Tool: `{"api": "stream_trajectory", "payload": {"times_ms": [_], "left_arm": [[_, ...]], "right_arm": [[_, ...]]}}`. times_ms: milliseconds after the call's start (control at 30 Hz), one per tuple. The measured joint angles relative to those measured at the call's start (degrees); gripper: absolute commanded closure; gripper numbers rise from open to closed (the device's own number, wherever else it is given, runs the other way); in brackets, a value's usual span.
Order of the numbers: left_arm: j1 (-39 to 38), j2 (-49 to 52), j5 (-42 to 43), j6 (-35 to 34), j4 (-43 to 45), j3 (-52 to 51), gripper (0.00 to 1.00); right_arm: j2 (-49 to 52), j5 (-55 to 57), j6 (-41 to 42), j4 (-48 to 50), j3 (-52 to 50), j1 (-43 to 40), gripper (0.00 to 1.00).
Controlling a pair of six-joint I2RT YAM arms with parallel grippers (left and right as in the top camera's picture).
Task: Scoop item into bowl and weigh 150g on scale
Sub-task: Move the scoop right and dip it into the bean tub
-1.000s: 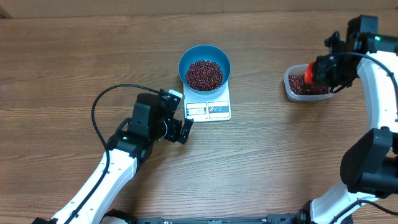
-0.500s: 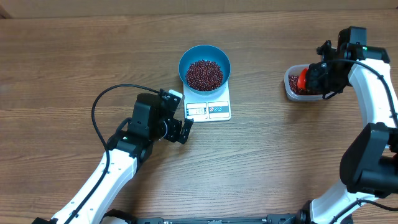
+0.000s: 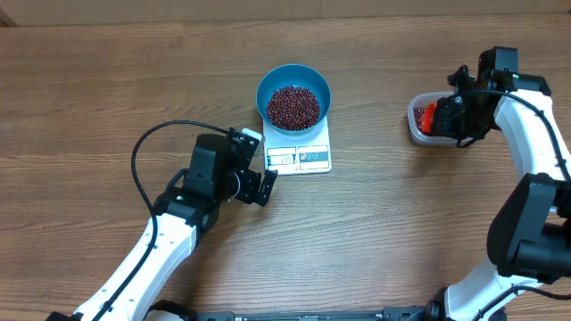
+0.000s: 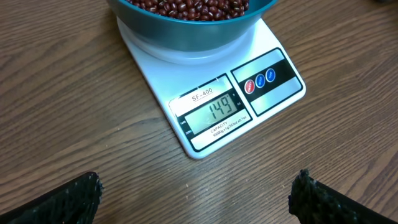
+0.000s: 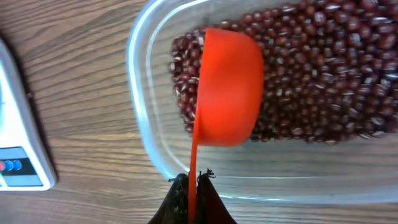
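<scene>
You have a brown wood-grain table (image 3: 401, 223) under everything. At its right side sits a clear plastic tub (image 3: 412, 121), rounded at the corners. A red-orange scoop (image 3: 430, 116) is inside the tub at one end. In the right wrist view the scoop (image 5: 227, 87) is turned on its side, and its thin handle crosses the tub's (image 5: 140, 93) near wall.

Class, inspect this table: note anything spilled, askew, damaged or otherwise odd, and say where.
Nothing stands out. The small dark red-brown beans sit inside the round blue bowl on the flat white scale, and in the clear plastic tub; none lie loose on the wooden table.
</scene>
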Motion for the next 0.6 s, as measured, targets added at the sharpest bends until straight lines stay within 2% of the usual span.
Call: {"api": "stream_trajectory", "payload": {"times_ms": [400,600], "left_arm": [[0.0,0.0,0.0,0.0,0.0,0.0,0.0],[0.0,0.0,0.0,0.0,0.0,0.0,0.0]], "right_arm": [[0.0,-2.1,-1.0,-0.2,0.0,-0.2,0.96],[0.0,-2.5,-0.9,-3.7,2.6,-3.7,0.96]]}}
